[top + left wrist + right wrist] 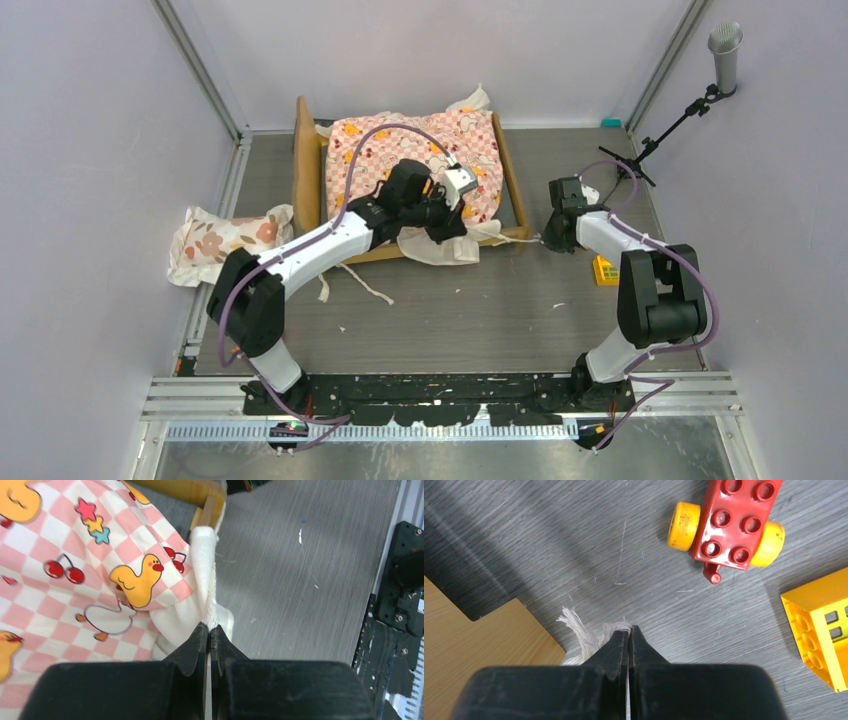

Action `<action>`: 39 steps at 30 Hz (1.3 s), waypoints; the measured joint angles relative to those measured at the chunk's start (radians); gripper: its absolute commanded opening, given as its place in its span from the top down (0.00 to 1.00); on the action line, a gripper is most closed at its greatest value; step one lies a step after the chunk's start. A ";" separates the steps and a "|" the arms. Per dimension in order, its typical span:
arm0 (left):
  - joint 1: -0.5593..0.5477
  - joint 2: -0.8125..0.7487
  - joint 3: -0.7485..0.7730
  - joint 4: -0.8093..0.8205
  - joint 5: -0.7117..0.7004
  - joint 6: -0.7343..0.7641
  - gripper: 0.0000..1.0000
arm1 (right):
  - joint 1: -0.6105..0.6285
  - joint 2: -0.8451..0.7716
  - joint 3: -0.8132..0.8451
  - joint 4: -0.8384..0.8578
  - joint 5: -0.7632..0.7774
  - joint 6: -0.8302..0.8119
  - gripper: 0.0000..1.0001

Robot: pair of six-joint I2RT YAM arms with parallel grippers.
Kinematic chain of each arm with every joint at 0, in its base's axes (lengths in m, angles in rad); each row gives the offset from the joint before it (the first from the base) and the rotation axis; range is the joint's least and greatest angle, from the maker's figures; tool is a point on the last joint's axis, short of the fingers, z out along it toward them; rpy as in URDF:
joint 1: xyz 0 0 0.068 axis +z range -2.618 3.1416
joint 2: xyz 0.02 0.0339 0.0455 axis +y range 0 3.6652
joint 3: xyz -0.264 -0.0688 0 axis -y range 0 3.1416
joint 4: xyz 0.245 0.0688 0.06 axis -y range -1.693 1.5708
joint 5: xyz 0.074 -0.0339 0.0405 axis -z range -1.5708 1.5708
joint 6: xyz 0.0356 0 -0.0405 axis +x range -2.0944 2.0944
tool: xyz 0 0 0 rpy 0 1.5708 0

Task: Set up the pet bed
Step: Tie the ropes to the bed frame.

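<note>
Two closed pincers work at the near side of the pet bed; read from left to right.

Far left: a floral pillow lies on the table, off the bed and just beside its headboard end.

Left of centre: the pet bed stands at the back of the table, headboard to the left. Taken as a container, its wooden frame holds the pink-checkered sheet, which covers nearly the whole sleeping surface and spills over the near rail. Only a sliver of dark grey mattress panel shows, in the left wrist view.

Centre: the left gripper is pinched shut on the sheet's white ruffle, near a frame corner.

Right of centre: the right gripper is clamped on a frayed white cord, low over the table just off the frame's right-hand corner.

Right: a red wheeled block and a yellow block lie loose, apart from the bed.

Far right: a microphone on a stand.

Handling: the frame looks stiff and light, and will likely slide when its fabric is tugged. It is best taken by a rail or the headboard edge. The sheet is limp, so hem and cord are the sensible holds.
</note>
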 measured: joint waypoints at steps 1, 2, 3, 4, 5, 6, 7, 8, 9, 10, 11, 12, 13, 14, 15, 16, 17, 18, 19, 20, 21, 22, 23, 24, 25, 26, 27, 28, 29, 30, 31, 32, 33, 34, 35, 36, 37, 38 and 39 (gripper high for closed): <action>0.000 -0.011 -0.021 0.004 -0.002 -0.008 1.00 | -0.001 0.011 0.011 -0.005 -0.002 0.000 0.99; 0.000 -0.026 -0.049 0.009 -0.003 -0.016 1.00 | -0.002 0.018 0.018 -0.007 -0.003 0.000 0.99; -0.002 -0.042 -0.080 0.019 -0.005 -0.030 1.00 | -0.004 0.022 0.024 -0.013 -0.005 0.000 0.99; -0.008 -0.059 -0.114 0.028 -0.010 -0.039 1.00 | -0.007 0.025 0.027 -0.018 -0.005 0.000 0.99; -0.015 -0.075 -0.148 0.039 -0.017 -0.050 1.00 | -0.010 0.026 0.030 -0.021 -0.006 0.000 0.99; -0.021 -0.086 -0.175 0.048 -0.023 -0.058 1.00 | -0.013 0.028 0.034 -0.027 -0.005 0.000 0.99; -0.029 -0.097 -0.208 0.065 -0.032 -0.068 1.00 | -0.018 0.031 0.036 -0.029 -0.004 0.000 0.99; -0.036 -0.103 -0.229 0.080 -0.038 -0.079 1.00 | -0.023 0.033 0.039 -0.033 -0.003 0.000 0.99; -0.044 -0.107 -0.249 0.094 -0.043 -0.087 1.00 | -0.027 0.035 0.040 -0.034 -0.002 0.000 0.99; -0.051 -0.110 -0.269 0.109 -0.049 -0.094 1.00 | -0.031 0.037 0.040 -0.036 -0.002 0.000 0.99; -0.058 -0.111 -0.283 0.123 -0.054 -0.104 1.00 | -0.034 0.039 0.040 -0.038 -0.001 -0.001 0.99; -0.065 -0.112 -0.298 0.140 -0.060 -0.112 1.00 | -0.035 0.041 0.041 -0.039 0.000 -0.001 0.99; -0.069 -0.112 -0.306 0.151 -0.065 -0.117 1.00 | -0.038 0.043 0.041 -0.041 0.004 -0.001 0.99; -0.073 -0.112 -0.311 0.159 -0.071 -0.124 1.00 | -0.040 0.045 0.041 -0.043 0.006 -0.001 0.99; -0.076 -0.111 -0.312 0.168 -0.078 -0.135 1.00 | -0.042 0.045 0.041 -0.046 0.007 -0.001 0.99; -0.077 -0.111 -0.313 0.177 -0.084 -0.141 1.00 | -0.045 0.045 0.041 -0.048 0.010 -0.002 0.99; -0.077 -0.111 -0.313 0.183 -0.089 -0.146 1.00 | -0.046 0.045 0.042 -0.049 0.013 -0.002 0.99; -0.078 -0.111 -0.313 0.190 -0.094 -0.154 1.00 | -0.048 0.045 0.042 -0.052 0.016 -0.002 0.99; -0.079 -0.111 -0.313 0.194 -0.100 -0.161 1.00 | -0.050 0.045 0.044 -0.055 0.018 -0.002 0.99; -0.079 -0.111 -0.313 0.197 -0.104 -0.165 0.99 | -0.051 0.045 0.045 -0.058 0.019 -0.005 0.97; -0.079 -0.111 -0.313 0.200 -0.104 -0.169 0.98 | -0.054 0.045 0.047 -0.059 0.018 -0.008 0.91; -0.079 -0.111 -0.313 0.203 -0.103 -0.172 0.96 | -0.056 0.045 0.047 -0.059 0.014 -0.011 0.83; -0.080 -0.109 -0.312 0.204 -0.100 -0.175 0.91 | -0.059 0.044 0.047 -0.061 0.007 -0.018 0.77; -0.085 -0.105 -0.311 0.203 -0.098 -0.177 0.86 | -0.063 0.042 0.047 -0.062 0.000 -0.026 0.71; -0.092 -0.100 -0.309 0.203 -0.095 -0.177 0.81 | -0.069 0.037 0.047 -0.063 -0.002 -0.034 0.66; -0.105 -0.092 -0.301 0.199 -0.092 -0.175 0.78 | -0.078 0.028 0.047 -0.065 -0.007 -0.041 0.58; -0.120 -0.082 -0.292 0.198 -0.089 -0.172 0.73 | -0.084 0.014 0.047 -0.069 -0.013 -0.048 0.51; -0.141 -0.070 -0.279 0.191 -0.087 -0.165 0.64 | -0.088 -0.004 0.047 -0.073 -0.021 -0.053 0.49; -0.163 -0.059 -0.264 0.182 -0.085 -0.159 0.58 | -0.093 -0.033 0.047 -0.080 -0.031 -0.061 0.47; -0.191 -0.045 -0.244 0.171 -0.084 -0.154 0.52 | -0.096 -0.068 0.047 -0.086 -0.039 -0.066 0.46; -0.224 -0.030 -0.222 0.162 -0.080 -0.148 0.36 | -0.097 -0.101 0.047 -0.091 -0.044 -0.073 0.45; -0.252 -0.019 -0.206 0.151 -0.079 -0.142 0.21 | -0.097 -0.138 0.047 -0.098 -0.051 -0.078 0.44; -0.274 -0.011 -0.195 0.143 -0.079 -0.134 0.08 | -0.097 -0.168 0.049 -0.105 -0.058 -0.082 0.43; -0.298 -0.008 -0.187 0.132 -0.078 -0.135 0.05 | -0.096 -0.212 0.051 -0.111 -0.067 -0.088 0.43; -0.317 -0.008 -0.185 0.124 -0.076 -0.136 0.03 | -0.096 -0.243 0.051 -0.115 -0.074 -0.090 0.40; -0.327 -0.008 -0.185 0.117 -0.075 -0.132 0.02 | -0.096 -0.277 0.051 -0.119 -0.085 -0.093 0.38; -0.333 -0.008 -0.184 0.107 -0.077 -0.134 0.02 | -0.096 -0.314 0.050 -0.119 -0.101 -0.095 0.38; -0.334 -0.009 -0.184 0.096 -0.082 -0.134 0.01 | -0.096 -0.352 0.047 -0.115 -0.121 -0.095 0.37; -0.331 -0.012 -0.184 0.081 -0.097 -0.134 0.00 | -0.096 -0.393 0.037 -0.103 -0.152 -0.094 0.36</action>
